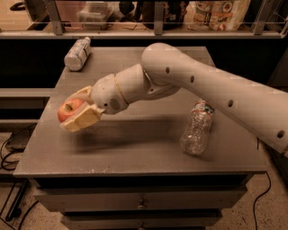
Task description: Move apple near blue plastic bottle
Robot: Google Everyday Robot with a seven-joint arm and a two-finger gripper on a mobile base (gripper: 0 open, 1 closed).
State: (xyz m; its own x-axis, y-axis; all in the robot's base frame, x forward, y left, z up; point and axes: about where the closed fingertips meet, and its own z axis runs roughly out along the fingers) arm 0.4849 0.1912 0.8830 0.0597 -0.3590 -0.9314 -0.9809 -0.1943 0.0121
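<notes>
The red-orange apple (69, 109) is held between the fingers of my gripper (76, 111), lifted above the left side of the grey table (135, 148). The gripper is shut on the apple. The blue plastic bottle (77, 54), short with a broad whitish label, lies on its side at the table's far left corner, well behind the apple. My white arm reaches in from the right across the table.
A longer clear crinkled bottle (197, 127) with a red-and-blue band lies on the right part of the table, under my arm. A shelf rail with containers (211, 13) runs behind the table. Cables lie on the floor at left (11, 148).
</notes>
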